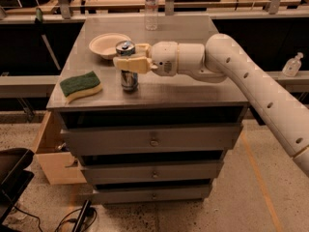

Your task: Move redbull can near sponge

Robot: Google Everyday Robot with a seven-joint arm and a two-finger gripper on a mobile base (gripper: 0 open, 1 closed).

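The redbull can (128, 76), blue and silver with a silver top, stands upright on the grey cabinet top (183, 37), left of middle near the front edge. My gripper (128, 60) reaches in from the right and is opening around the can's upper half; one pale finger (133, 64) crosses its front. The sponge (80, 85), dark green over pale yellow, lies flat near the front left corner, about a hand's width left of the can.
A round white bowl (107, 45) sits just behind the can. A clear plastic bottle (151, 6) stands at the back edge. My white arm (251, 81) crosses the right side. A drawer (48, 149) stands open at lower left.
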